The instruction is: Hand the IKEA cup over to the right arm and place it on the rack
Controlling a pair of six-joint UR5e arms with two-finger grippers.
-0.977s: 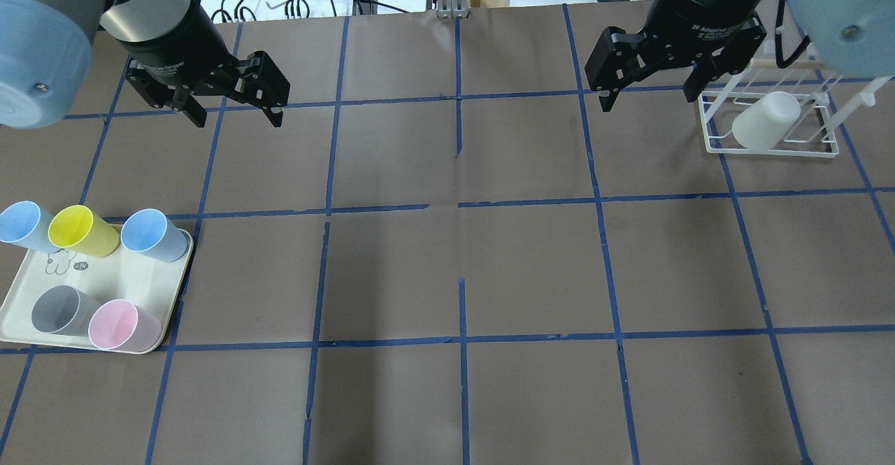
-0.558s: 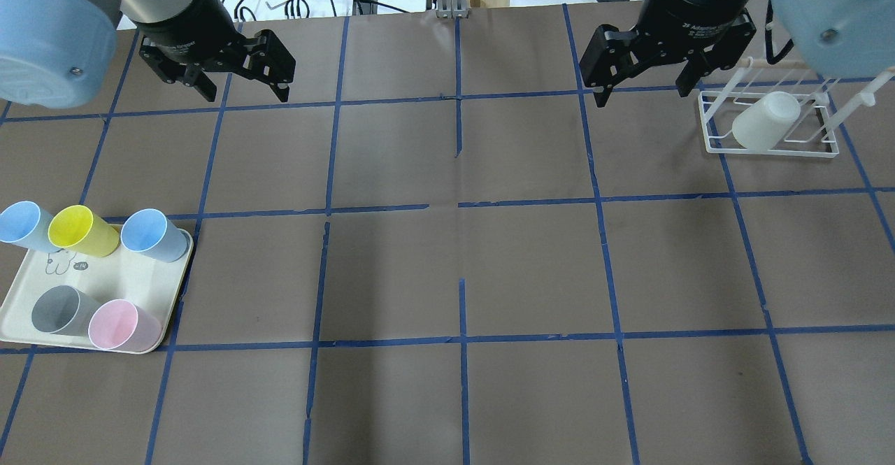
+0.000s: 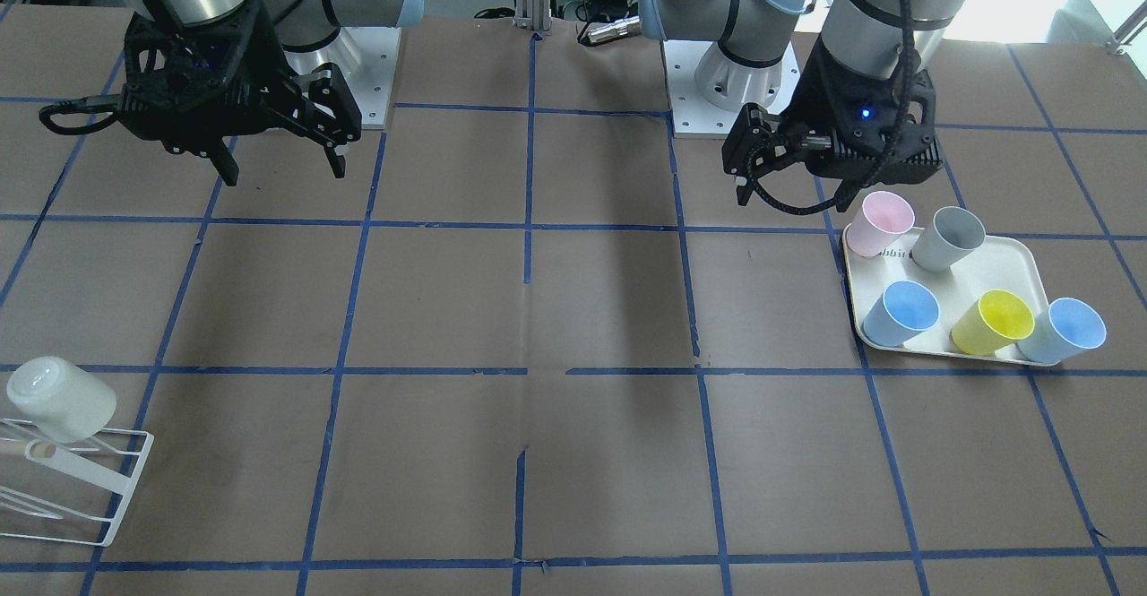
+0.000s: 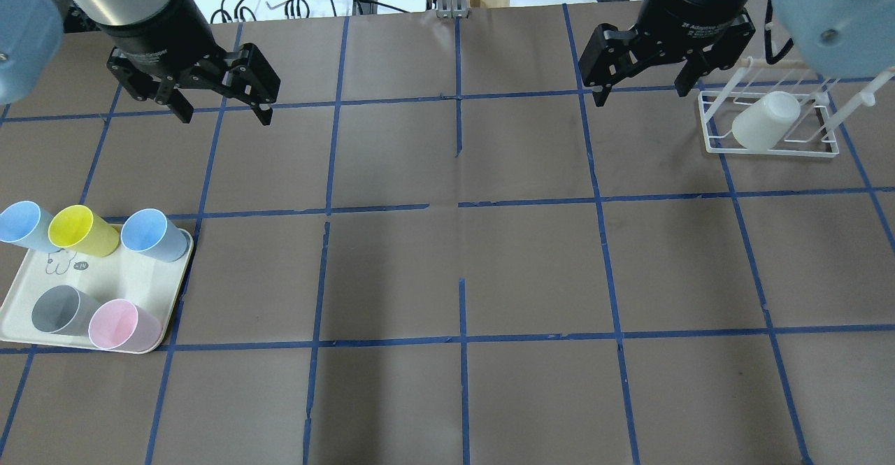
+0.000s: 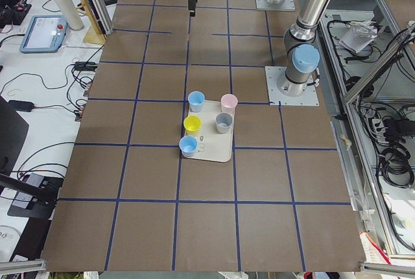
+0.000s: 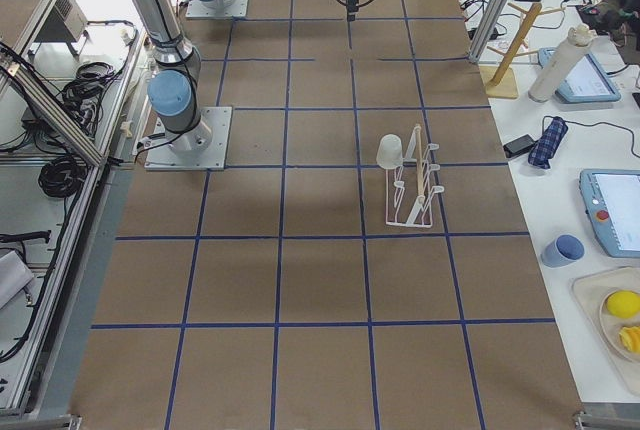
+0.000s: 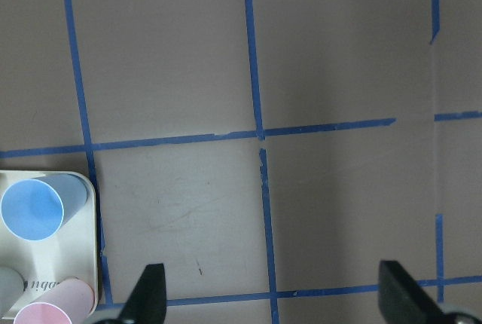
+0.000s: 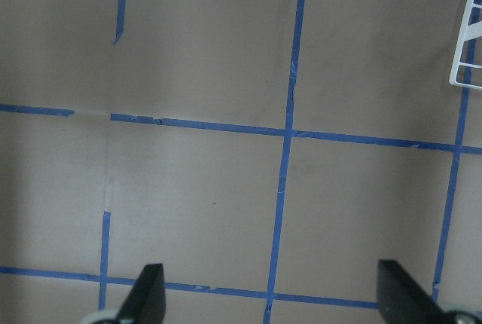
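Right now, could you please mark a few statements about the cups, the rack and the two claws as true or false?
1. The IKEA cup sits on the rack. True.
2. The right claw is shut on a cup. False: it is open and empty.
3. The left claw is open and holds nothing. True.
4. The yellow cup hangs on the rack. False: it stands on the tray.
5. The pink cup stands beside the grey cup. True.

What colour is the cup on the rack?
The cup is off-white, clearest in the overhead view.
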